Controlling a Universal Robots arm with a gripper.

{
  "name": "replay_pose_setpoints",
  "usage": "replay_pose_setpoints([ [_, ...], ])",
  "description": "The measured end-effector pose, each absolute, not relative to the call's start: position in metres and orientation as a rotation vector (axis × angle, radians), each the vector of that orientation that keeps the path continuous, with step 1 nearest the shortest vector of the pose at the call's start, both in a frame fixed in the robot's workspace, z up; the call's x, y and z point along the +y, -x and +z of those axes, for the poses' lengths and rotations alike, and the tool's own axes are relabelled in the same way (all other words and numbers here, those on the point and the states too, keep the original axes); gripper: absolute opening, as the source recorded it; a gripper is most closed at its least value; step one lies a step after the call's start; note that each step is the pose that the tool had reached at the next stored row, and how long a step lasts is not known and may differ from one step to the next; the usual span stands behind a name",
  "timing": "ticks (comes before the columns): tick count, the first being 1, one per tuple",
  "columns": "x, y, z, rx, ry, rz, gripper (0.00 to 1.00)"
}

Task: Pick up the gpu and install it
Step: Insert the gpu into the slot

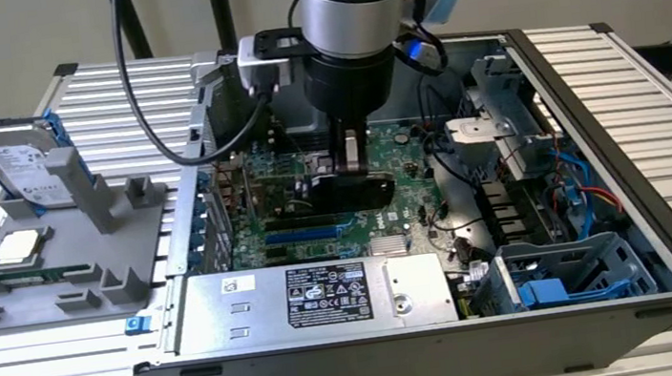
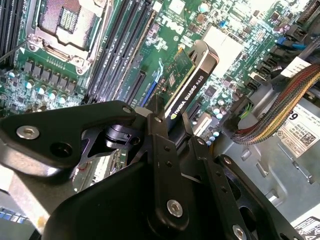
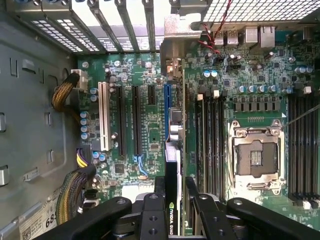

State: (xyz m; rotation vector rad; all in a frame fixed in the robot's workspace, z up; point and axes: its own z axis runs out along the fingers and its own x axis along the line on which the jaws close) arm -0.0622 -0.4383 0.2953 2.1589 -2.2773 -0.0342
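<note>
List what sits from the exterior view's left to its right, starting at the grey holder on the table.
Hard drive standing in the grey holder → processor chip lying in that holder → gpu held by the gripper over the motherboard → drive cage with blue clips at the case's right end.

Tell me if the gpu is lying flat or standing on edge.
On edge. The gpu stands edge-down over the motherboard slots, gripped from above by the gripper.

Pretty tight in there: power supply (image 1: pixel 311 297) blocks the case at 6 o'clock, drive cage (image 1: pixel 559 281) and cable tangle (image 1: pixel 567 188) crowd 3 to 5 o'clock, open room's straight above the motherboard (image 1: pixel 420 192).
</note>
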Motion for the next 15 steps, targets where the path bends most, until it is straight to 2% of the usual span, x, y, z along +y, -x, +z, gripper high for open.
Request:
replay_pose_setpoints([
  [15,-0.439,0.0638,0.2879,-2.277,-2.159,-0.034,0.0],
])
